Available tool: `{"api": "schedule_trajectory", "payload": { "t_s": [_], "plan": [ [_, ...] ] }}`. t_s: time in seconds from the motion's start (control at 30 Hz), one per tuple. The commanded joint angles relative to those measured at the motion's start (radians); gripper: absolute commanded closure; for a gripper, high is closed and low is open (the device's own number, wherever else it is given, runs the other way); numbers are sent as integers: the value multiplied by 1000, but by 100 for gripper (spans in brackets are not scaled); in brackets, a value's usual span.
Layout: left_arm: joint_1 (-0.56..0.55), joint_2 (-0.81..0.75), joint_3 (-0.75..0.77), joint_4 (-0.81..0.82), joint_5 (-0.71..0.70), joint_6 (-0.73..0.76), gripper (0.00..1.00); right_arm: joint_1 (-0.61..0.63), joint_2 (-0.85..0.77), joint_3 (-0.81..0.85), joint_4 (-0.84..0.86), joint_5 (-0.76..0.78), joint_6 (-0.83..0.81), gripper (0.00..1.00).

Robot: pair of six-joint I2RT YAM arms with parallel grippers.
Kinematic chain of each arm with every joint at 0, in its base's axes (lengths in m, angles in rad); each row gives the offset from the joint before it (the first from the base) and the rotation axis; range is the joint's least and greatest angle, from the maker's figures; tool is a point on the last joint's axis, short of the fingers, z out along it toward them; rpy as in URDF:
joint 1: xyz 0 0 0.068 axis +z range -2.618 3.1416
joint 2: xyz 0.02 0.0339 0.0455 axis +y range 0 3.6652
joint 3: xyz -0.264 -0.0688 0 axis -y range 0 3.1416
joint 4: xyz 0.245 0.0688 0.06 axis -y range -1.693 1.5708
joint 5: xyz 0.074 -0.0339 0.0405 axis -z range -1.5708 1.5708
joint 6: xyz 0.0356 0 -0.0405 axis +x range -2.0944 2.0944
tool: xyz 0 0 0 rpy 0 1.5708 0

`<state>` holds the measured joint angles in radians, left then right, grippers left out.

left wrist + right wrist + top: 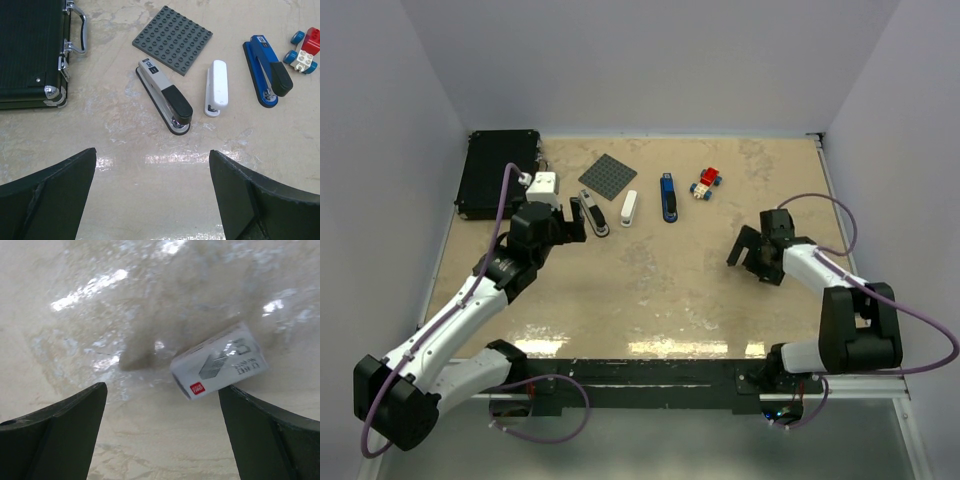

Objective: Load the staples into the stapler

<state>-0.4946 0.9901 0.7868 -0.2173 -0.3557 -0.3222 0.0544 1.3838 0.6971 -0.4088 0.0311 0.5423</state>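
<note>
Pre-grasp on staples (218, 367) with right claw (161, 387) spread, left claw (152, 152) spread too. Next: centre over staples, lower to surface (75, 330), pinch.

left arm (450, 320): white tube links, black joint housings, black block at shoulder. right arm (812, 265): same white-and-black build, bulky black elbow housing. lilac cable (501, 210) along left arm, looping under base; second lilac cable (820, 196) arcing off right arm. white camera block (542, 187) at left wrist. left gripper (576, 220), right gripper (750, 262): black. fingers (50, 200) matte black, wedge-shaped, ridged inner faces, scuffed edges. black base rail (650, 375) joins both arms.
</note>
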Motion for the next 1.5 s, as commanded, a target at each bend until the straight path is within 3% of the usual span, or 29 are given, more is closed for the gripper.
{"api": "schedule_trajectory", "payload": {
  "t_s": [0.0,0.2,0.37,0.53,0.67,0.9,1.47],
  "plan": [
    [-5,-21,-14,45,26,-2,0,88,1,18,45,-27,79,1],
    [-5,-19,-17,44,31,-3,0,111,-61,76,-30,45,101,1],
    [-5,-19,-18,50,50,0,0,82,-154,140,-131,263,44,3],
    [-5,-13,-21,59,75,-1,0,-118,-146,127,-59,156,-51,12],
    [-7,-5,-23,62,90,0,1,-160,-92,95,24,63,-77,14],
    [-5,-1,-23,65,98,6,1,-183,-8,56,123,-30,-108,17],
    [-5,22,-26,85,169,0,2,-183,1,-28,162,-249,-131,37]
  ]
}}
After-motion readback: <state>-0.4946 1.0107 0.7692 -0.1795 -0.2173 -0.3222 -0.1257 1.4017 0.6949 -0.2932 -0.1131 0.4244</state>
